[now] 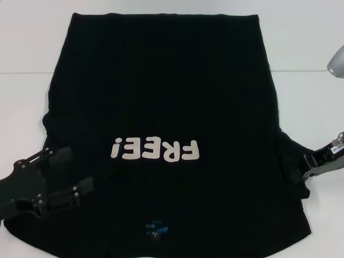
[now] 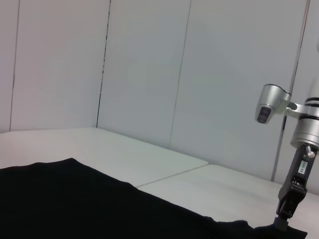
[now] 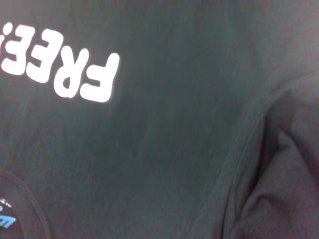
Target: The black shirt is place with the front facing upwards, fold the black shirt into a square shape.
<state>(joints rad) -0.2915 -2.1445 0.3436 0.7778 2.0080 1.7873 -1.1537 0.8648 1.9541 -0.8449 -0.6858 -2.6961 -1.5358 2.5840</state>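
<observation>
We see the black shirt [image 1: 166,107] lying flat and face up on the white table [image 1: 32,43], its collar and blue neck label [image 1: 156,232] nearest the robot and its hem at the far edge, so its long axis runs straight away from us. The "FREE!" lettering [image 1: 155,150] sits across the chest, between the two arms. Our left gripper [image 1: 69,173] rests over the left sleeve area, its fingers spread wide with cloth beneath them. Our right gripper [image 1: 302,171] is down at the right sleeve [image 3: 284,164], its tip touching the fabric; it pinches the cloth. We judge both sleeves lie at the grippers.
</observation>
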